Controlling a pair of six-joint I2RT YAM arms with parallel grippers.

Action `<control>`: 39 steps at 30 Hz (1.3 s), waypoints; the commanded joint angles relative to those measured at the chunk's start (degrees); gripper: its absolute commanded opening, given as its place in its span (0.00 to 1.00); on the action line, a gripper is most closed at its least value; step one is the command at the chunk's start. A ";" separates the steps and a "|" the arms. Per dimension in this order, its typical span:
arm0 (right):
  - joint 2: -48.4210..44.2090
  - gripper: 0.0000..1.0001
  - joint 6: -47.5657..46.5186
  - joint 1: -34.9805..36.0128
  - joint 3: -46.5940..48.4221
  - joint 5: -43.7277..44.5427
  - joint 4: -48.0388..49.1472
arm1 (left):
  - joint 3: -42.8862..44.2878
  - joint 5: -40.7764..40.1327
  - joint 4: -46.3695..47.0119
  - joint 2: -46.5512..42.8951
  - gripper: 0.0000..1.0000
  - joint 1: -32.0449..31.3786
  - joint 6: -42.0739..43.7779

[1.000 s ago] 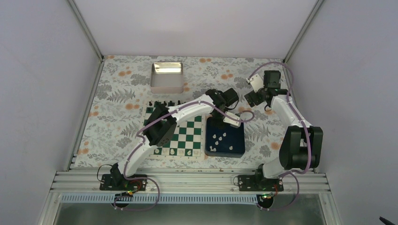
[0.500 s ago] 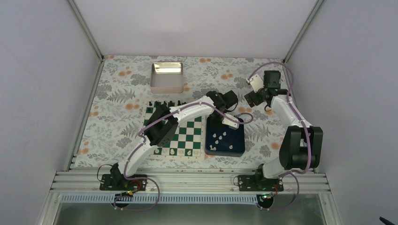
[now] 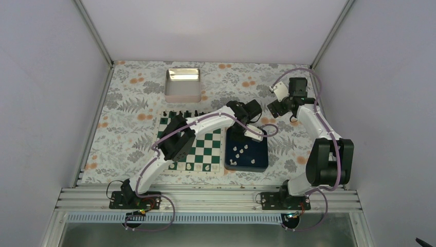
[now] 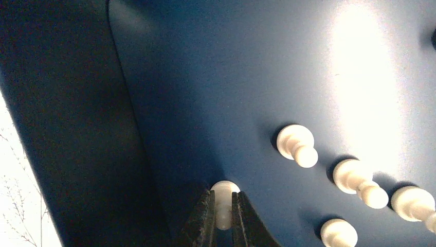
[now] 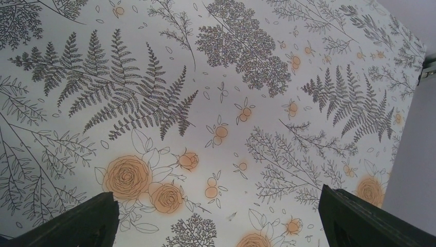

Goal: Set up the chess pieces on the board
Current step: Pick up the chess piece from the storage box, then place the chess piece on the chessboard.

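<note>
Clamped together on a cream chess piece [image 4: 224, 201], the left jaws sit low in the dark blue tray [image 4: 216, 72], close by its wall. Their dark fingers [image 4: 204, 224] press the piece's narrow body from either side. Taking it by the slim middle looks deliberate: that is probably the surest hold on so small a thing, and it leaves the ends free for setting down. The piece's long axis runs in line with the fingers, and a rounded end shows beyond the fingertips, pointing away from the wrist. Whether it lies flat on the tray floor or is tipped up I cannot tell.

Near it, apart from one another, more loose pieces [image 4: 296, 145] stand upright on their bases. Seen from above, the tray sits just beside the right edge of the board [image 3: 204, 149], which carries a few placed pieces [image 3: 198, 166] along its near row and small black pieces [image 3: 177, 113] at its far edge.

Right jaws stand wide apart, holding nothing, above the floral surface [image 5: 216, 77] beyond the tray, seemingly parked clear of the work.
</note>
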 commanded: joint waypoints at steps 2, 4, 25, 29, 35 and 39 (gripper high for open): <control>-0.51 1.00 -0.04 -0.21 -0.19 -0.99 -0.09 | -1.38 -1.45 0.81 -1.81 0.03 -0.57 -0.19; -0.63 1.00 -0.11 -0.21 -0.19 -1.01 -0.11 | -1.40 -1.79 0.78 -2.57 0.02 -0.58 -0.36; -0.65 1.00 0.03 -0.14 0.66 -1.60 -1.52 | -29.72 -11.94 1.09 -36.93 0.03 8.29 -5.52; -0.29 1.00 0.11 0.02 1.16 -1.75 -1.96 | -42.61 -10.59 4.91 -46.43 0.03 17.17 -6.54; 0.14 1.00 0.39 0.14 1.72 -1.55 -2.60 | -58.83 -8.39 9.14 -57.65 0.03 29.35 -6.16; 0.41 1.00 0.32 0.20 1.92 -1.69 -2.88 | -66.61 -8.42 9.93 -62.58 0.03 34.30 -5.83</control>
